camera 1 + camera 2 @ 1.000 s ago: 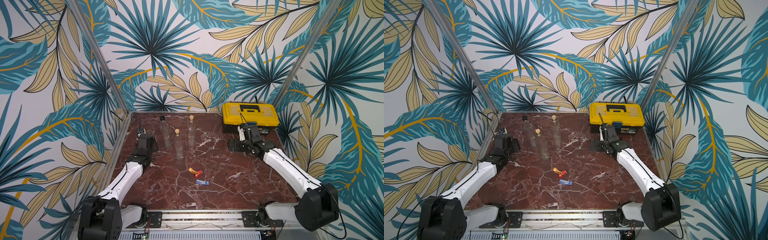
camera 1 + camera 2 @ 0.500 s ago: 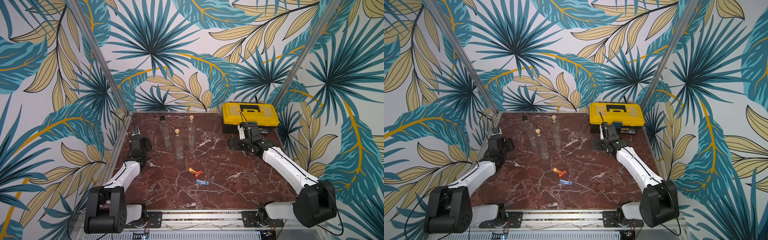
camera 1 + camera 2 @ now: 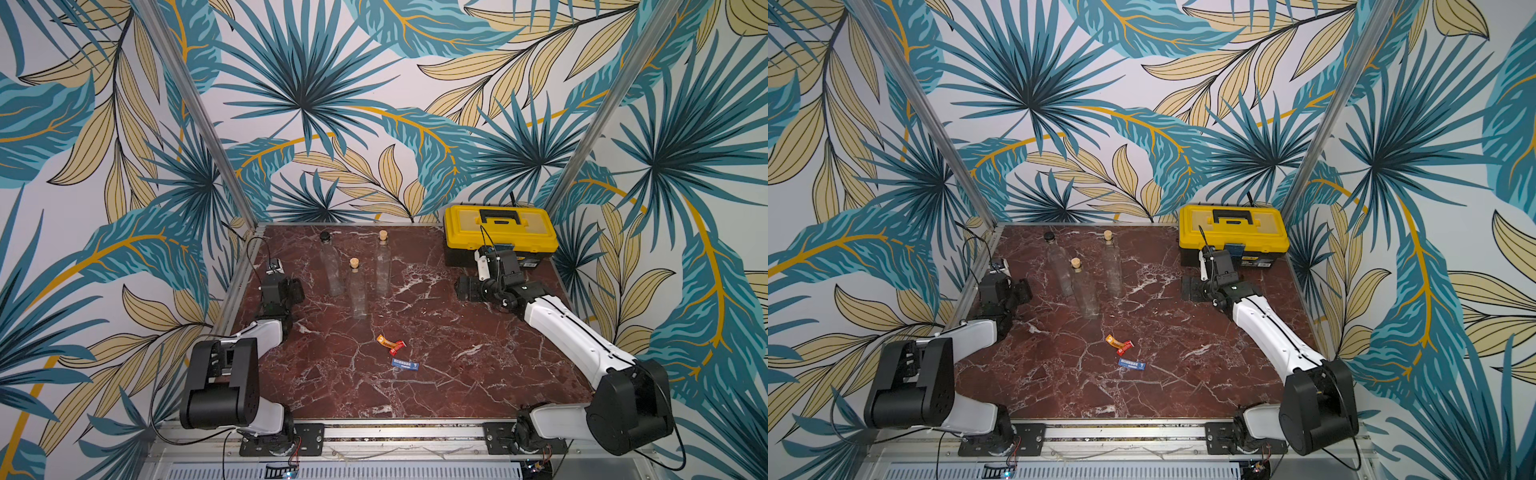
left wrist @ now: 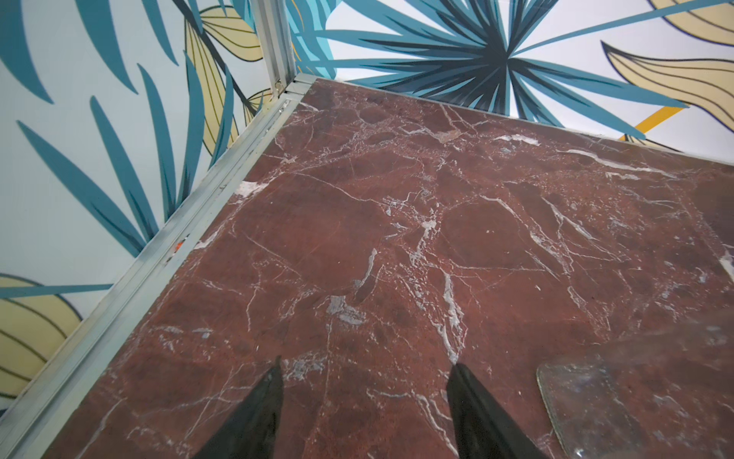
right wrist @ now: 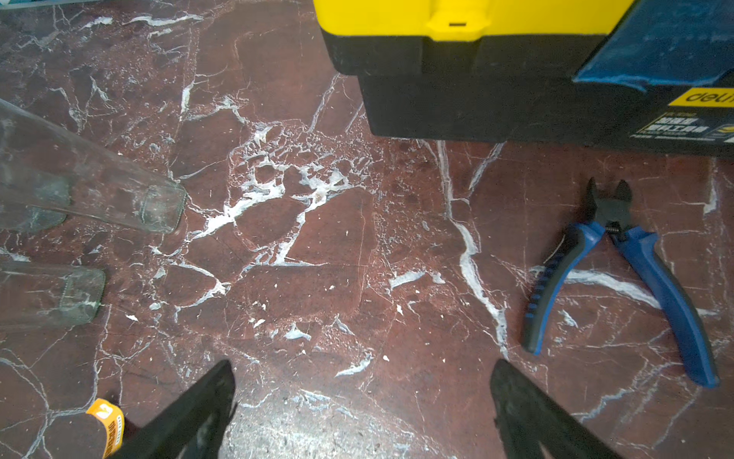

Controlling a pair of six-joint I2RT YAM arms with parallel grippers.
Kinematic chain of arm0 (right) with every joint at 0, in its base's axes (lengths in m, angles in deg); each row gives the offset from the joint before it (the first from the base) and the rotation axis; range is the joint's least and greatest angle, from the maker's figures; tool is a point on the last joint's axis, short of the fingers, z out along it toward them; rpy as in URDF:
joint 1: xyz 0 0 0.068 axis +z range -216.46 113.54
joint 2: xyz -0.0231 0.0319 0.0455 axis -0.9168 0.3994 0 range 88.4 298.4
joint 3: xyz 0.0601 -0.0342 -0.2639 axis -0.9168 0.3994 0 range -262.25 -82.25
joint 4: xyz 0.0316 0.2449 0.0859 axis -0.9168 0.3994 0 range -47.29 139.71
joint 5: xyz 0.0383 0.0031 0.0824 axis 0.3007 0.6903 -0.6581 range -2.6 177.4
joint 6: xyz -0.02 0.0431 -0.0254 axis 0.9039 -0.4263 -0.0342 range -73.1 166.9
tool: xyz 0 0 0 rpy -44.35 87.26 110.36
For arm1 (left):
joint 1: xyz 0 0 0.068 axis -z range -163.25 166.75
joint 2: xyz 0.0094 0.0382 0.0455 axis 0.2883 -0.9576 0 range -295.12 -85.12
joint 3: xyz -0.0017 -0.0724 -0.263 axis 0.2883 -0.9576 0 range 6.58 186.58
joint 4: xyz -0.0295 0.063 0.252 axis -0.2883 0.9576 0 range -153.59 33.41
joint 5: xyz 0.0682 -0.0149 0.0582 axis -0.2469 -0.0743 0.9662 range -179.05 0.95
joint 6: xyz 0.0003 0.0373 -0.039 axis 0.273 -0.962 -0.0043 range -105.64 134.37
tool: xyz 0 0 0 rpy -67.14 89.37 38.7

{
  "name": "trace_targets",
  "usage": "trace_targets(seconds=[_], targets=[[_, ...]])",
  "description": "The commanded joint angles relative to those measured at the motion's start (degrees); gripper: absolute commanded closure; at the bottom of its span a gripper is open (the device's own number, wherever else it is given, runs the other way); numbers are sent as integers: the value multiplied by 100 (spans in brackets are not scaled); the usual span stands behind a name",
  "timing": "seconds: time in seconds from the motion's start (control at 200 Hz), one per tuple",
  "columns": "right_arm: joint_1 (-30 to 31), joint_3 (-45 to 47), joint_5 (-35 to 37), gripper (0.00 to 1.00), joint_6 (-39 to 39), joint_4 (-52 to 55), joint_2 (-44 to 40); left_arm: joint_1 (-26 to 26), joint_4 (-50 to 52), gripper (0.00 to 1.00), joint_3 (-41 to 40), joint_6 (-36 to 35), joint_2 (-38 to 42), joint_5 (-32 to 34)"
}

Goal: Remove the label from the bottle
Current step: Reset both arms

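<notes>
A: Bottles?
B: Black-capped bottle [image 3: 331,268], front corked bottle [image 3: 357,293] and back corked bottle [image 3: 382,268], all upright on the counter [image 3: 457,374], between the left end effector [image 4: 366,362] and the right end effector [image 5: 362,363], touching neither.
A: Labels?
B: Orange label [image 3: 390,343] and blue label [image 3: 405,364], flat on the counter, apart from the bottles, nearer the arm bases than either end effector.
A: Fingers?
B: Left: spread partway, nothing between. Right: spread wide, equally empty.
A: Around the right one?
B: Yellow toolbox [image 3: 498,232] just ahead; blue pliers [image 5: 609,216] flat on the counter, off to its side.
</notes>
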State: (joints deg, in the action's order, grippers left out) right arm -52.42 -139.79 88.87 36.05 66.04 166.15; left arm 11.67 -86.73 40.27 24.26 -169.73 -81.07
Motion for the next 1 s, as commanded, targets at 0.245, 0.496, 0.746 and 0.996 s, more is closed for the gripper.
trace_targets(seconds=[0.245,0.496,0.746,0.996], targets=[[-42,587,225,0,77,-890,-341,-97,-877,33,-378,-240,109,-680],[-46,699,274,0,79,-1282,-358,-74,-915,1,-381,-286,83,-737],[-60,779,210,0,143,-1367,-419,-23,-936,0,-379,-387,67,-797],[-85,796,178,0,259,-1449,-457,-9,-1389,0,-617,-555,29,-1148]])
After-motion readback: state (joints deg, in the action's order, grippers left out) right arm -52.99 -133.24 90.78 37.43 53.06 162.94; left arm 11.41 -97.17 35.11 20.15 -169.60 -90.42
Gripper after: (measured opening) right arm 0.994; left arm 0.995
